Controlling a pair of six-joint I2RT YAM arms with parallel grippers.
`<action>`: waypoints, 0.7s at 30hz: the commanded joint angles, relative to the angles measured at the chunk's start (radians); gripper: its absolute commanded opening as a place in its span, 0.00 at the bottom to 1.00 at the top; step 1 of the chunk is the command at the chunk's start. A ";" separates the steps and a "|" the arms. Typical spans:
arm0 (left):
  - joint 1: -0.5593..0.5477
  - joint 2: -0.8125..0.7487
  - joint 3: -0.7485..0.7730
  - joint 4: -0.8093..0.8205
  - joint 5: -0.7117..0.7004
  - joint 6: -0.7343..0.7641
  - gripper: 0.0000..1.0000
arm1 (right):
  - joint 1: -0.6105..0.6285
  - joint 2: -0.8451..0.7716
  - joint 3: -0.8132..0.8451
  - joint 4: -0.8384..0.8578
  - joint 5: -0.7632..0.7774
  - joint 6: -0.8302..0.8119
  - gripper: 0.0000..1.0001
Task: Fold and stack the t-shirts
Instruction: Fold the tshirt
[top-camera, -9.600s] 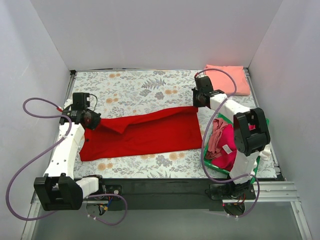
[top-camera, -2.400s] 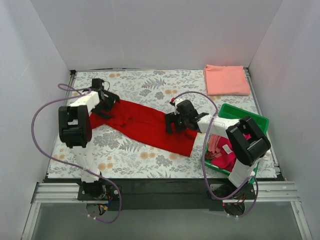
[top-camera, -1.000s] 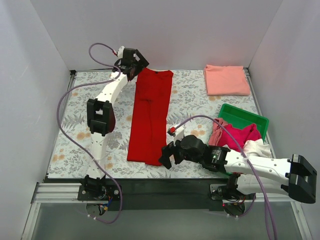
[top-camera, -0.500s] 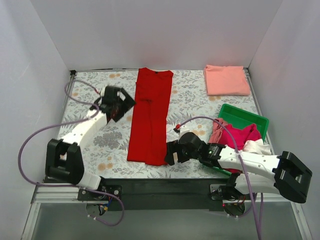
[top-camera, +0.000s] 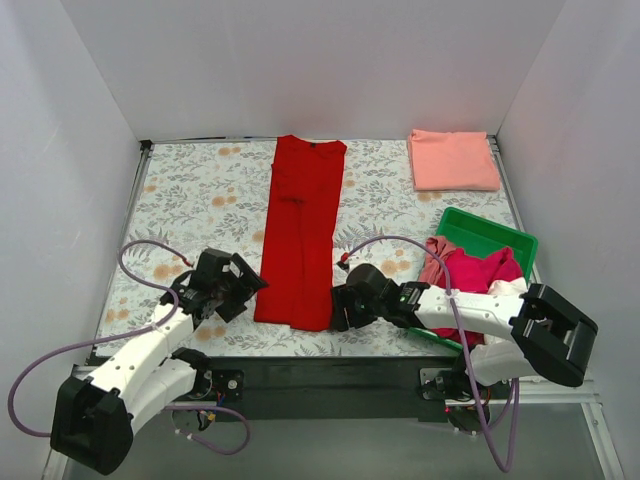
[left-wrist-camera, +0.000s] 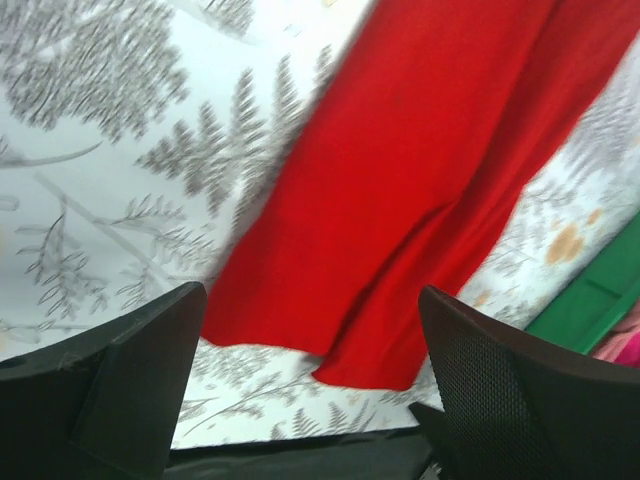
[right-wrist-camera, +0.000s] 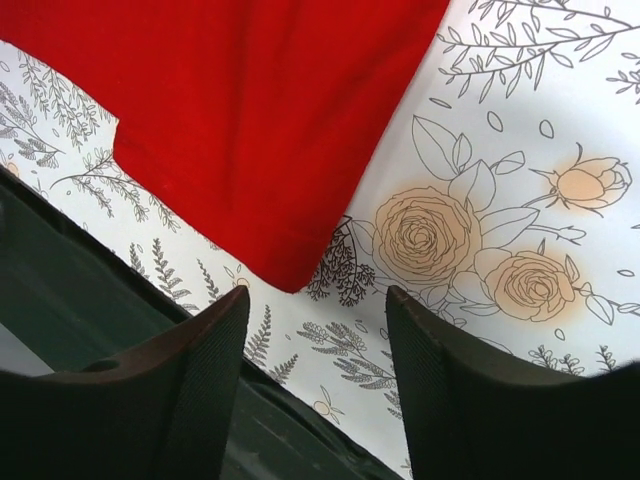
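Bright, even, diffuse light; shadows faint and soft; left wrist view motion-blurred; other views sharp.

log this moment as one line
left gripper: open, by red t-shirt near-left corner | right gripper: open, by near-right corner | salmon t-shirt: folded, far right

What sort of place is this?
Probably a lab robot cell: plain white walls box in a floral-covered table, two arms are bolted at its near edge, and t-shirts sit in a green bin.
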 joint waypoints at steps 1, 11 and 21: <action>-0.005 -0.025 -0.070 -0.046 0.071 -0.031 0.83 | -0.002 0.018 0.045 0.048 0.020 0.018 0.61; -0.012 0.056 -0.174 0.008 0.125 -0.035 0.41 | -0.002 0.116 0.076 0.076 -0.008 0.038 0.31; -0.029 0.045 -0.214 0.010 0.152 -0.061 0.00 | 0.018 0.121 -0.007 0.175 -0.106 0.100 0.07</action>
